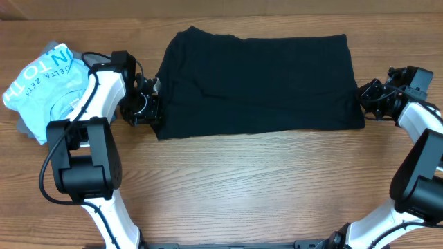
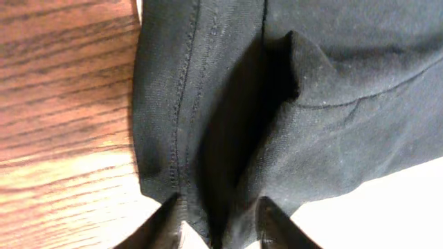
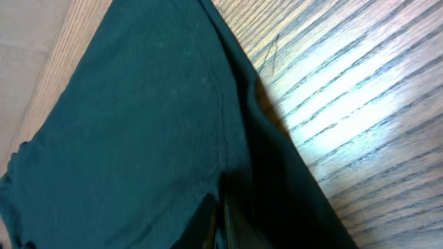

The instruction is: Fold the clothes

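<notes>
Left hand [image 1: 154, 104] sits at the left edge of the one black T-shirt [image 1: 256, 83], low on that edge. Its two fingers [image 2: 163, 225] stand partly apart, a narrow opening. A stitched hem and a soft upright fold of the shirt lie in the gap between them. Whether the fingers press the cloth cannot be told from the left wrist view.

One right hand [image 1: 363, 97] sits at the opposite, right edge of the black T-shirt, about level with the middle of that edge. Its two fingers [image 3: 204, 221] are closed together on the shirt's edge. There the cloth rises a little off the wood and casts a shadow.

The black T-shirt lies spread as a wide, roughly rectangular shape on the wooden worktop [image 1: 242, 187]. It is near the far side of the worktop and between the two hands. Its surface is mostly smooth, with a few shallow creases toward its left half. Its top left corner is rounded and slightly bunched.

Left of the black T-shirt, beyond the left arm and apart from it, lies one crumpled light blue shirt [image 1: 45, 79] with dark blue lettering. Grey cloth [image 1: 28, 128] shows from under the light blue shirt. How many grey pieces there are cannot be told.

Two white and black arms reach in from the near side, one toward each end of the black T-shirt.
</notes>
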